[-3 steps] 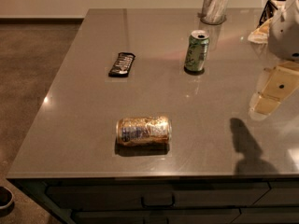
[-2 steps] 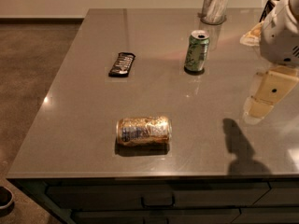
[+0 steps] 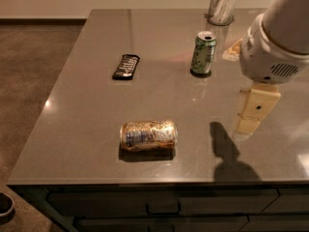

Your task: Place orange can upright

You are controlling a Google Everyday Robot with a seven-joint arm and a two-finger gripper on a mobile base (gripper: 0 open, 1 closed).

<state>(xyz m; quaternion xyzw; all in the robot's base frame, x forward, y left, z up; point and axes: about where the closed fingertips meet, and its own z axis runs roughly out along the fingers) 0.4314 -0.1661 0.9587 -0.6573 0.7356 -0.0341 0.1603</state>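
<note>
The orange can (image 3: 148, 135) lies on its side on the grey table (image 3: 96, 71), near the front edge and left of centre, its long axis running left to right. My gripper (image 3: 252, 115) hangs above the table on the right, well to the right of the can and apart from it, under the white arm (image 3: 275, 47). Its shadow falls on the table between it and the can.
A green-and-white can (image 3: 203, 53) stands upright at the back centre. A dark snack bar wrapper (image 3: 126, 66) lies at the back left. A silver metal container (image 3: 222, 4) stands at the far back edge. The table's front edge is close below the orange can.
My arm and gripper have moved left and forward, closer to the orange can. The cans and the wrapper have not moved.
</note>
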